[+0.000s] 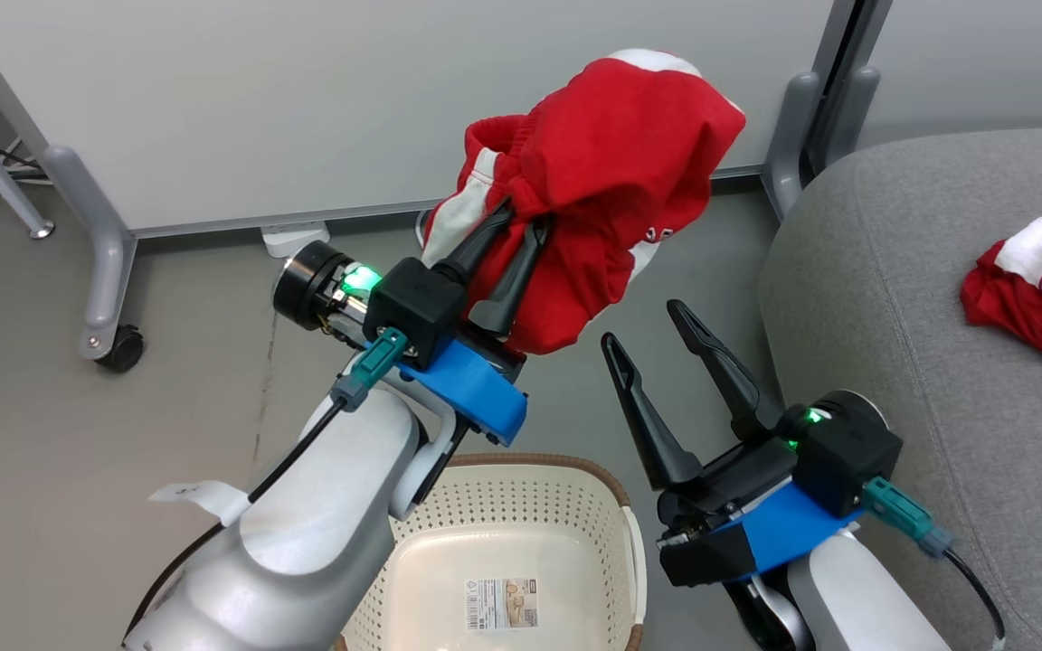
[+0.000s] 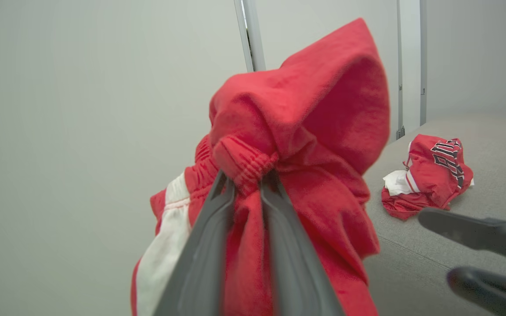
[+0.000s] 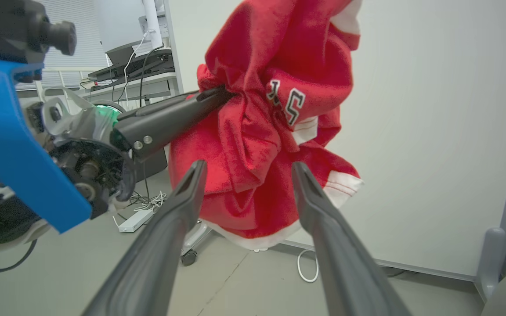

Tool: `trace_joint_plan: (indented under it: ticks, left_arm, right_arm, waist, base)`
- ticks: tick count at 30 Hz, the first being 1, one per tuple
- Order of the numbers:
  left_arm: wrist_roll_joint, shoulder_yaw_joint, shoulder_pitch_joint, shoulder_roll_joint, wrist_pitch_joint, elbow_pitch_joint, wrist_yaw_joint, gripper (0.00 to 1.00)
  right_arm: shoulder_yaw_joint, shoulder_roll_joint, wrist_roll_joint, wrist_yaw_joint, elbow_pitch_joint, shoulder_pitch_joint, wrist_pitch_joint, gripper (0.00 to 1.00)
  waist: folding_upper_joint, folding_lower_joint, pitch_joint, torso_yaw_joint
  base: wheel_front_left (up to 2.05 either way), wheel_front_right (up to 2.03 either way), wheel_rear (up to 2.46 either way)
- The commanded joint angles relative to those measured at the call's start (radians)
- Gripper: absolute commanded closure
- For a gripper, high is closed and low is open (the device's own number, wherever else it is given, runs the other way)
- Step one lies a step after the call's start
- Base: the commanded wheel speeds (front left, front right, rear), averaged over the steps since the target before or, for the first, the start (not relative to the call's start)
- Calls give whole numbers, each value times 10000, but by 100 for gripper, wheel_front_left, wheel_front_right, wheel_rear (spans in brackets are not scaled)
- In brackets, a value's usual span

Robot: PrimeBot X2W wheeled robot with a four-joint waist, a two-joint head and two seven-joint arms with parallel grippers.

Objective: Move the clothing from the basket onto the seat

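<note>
My left hand [image 1: 524,217] is clamped tight on a bunched red garment [image 1: 611,154], holding it in the air over the floor, beyond the basket [image 1: 530,463] and left of the grey sofa [image 1: 892,316]. My right hand [image 1: 643,324] hangs just beside that garment, fingers spread wide, gripping nothing. A second red garment [image 1: 1037,289] lies crumpled on the sofa seat, well apart from both hands.
</note>
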Motion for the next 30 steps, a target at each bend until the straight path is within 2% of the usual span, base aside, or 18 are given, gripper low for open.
trace_joint_plan:
  ticks: [1, 11, 19, 20, 21, 30]
  left_arm:
    - [66, -43, -131, -39, -50, -48, -45, 100]
    - [215, -126, -384, -367, -50, -75, -168, 100]
    - [326, -174, -432, -595, -50, 18, -302, 100]
    - [339, -179, -422, -613, -50, 28, -315, 100]
    - [352, -176, -410, -625, -50, 42, -334, 100]
    - [427, -21, -298, -695, -50, 138, -416, 100]
  right_arm:
    - [70, -6, 71, 5, 135, -213, -38, 0]
    - [470, -5, 766, 5, 1810, -1763, -38, 0]
    - [925, -5, 1424, 5, 2474, -2548, -38, 0]
    - [950, -8, 1513, 5, 2517, -2615, -38, 69]
    - [973, -8, 1577, 5, 2538, -2660, -38, 100]
    - [982, -6, 1641, 5, 2591, -2653, -38, 100]
  waist:
    - [-1, 0, 82, 95]
    - [-1, 0, 473, 488]
    - [-1, 0, 587, 626]
    - [-1, 0, 589, 634]
    - [-1, 0, 587, 639]
    - [-1, 0, 497, 608]
  base:
    - [0, 0, 0]
    - [0, 0, 0]
    - [0, 0, 0]
    - [0, 0, 0]
    - [0, 0, 0]
    - [0, 0, 0]
